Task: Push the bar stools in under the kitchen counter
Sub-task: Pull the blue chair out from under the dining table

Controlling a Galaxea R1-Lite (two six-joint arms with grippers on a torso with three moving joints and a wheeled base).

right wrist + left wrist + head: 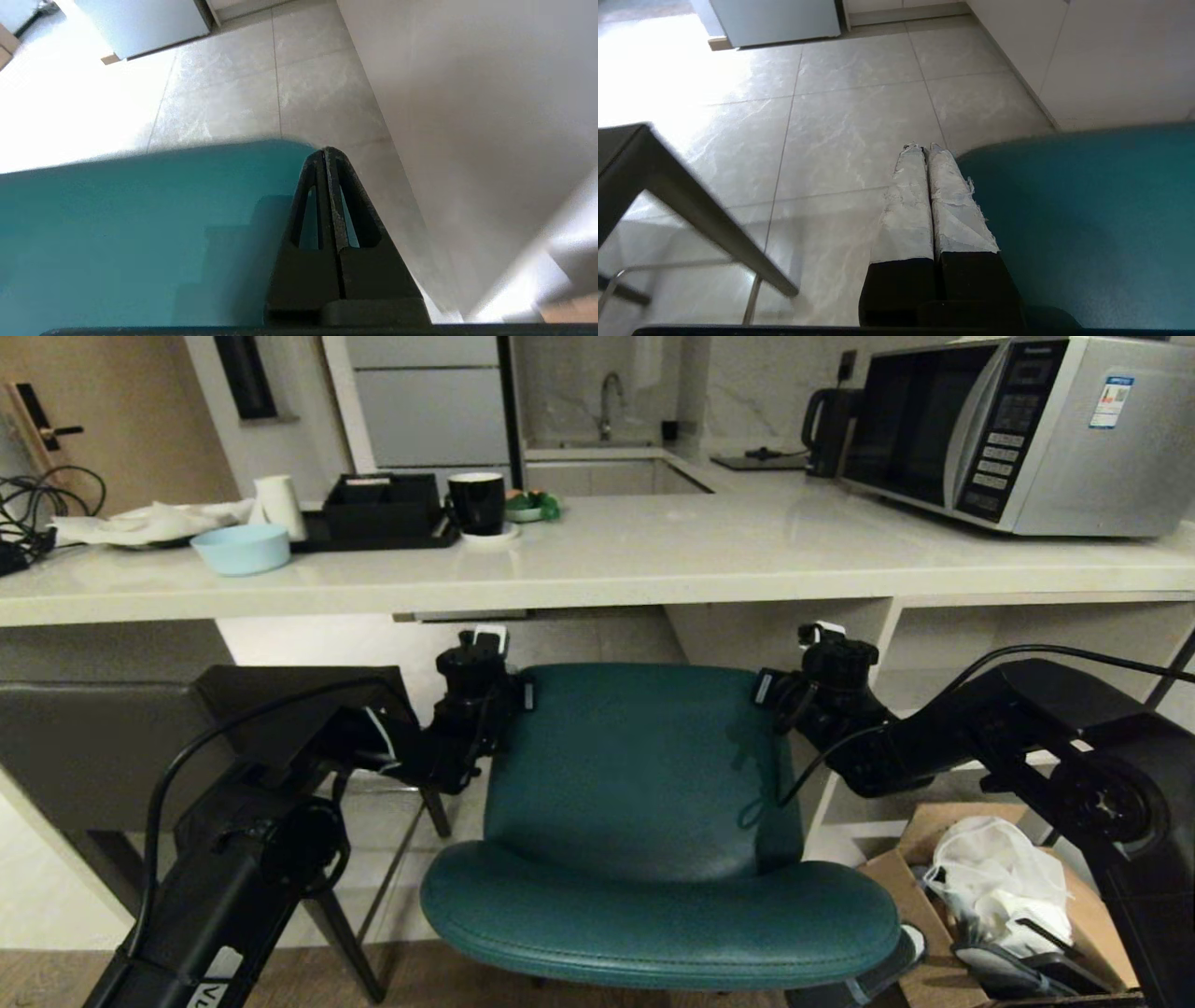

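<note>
The teal bar stool [644, 775] stands in the middle of the head view, its seat toward the kitchen counter [653, 560] and its top just below the slab's front edge. My left gripper [487, 639] is shut and lies along the seat's left edge; its taped fingers [943, 205] rest beside the teal stool [1087, 210]. My right gripper [822, 635] is shut at the seat's front right corner, over the teal surface [140, 224], with nothing between its fingers. The dark grey bar stool [93, 747] stands to the left, partly under the counter.
A microwave [1027, 429], kettle [826, 425], black mug [476, 502] and blue bowl [241, 548] sit on the counter. A cardboard box [934, 859] with white bags stands on the floor at right. The counter's pale side panel [467, 116] is close beside the right gripper.
</note>
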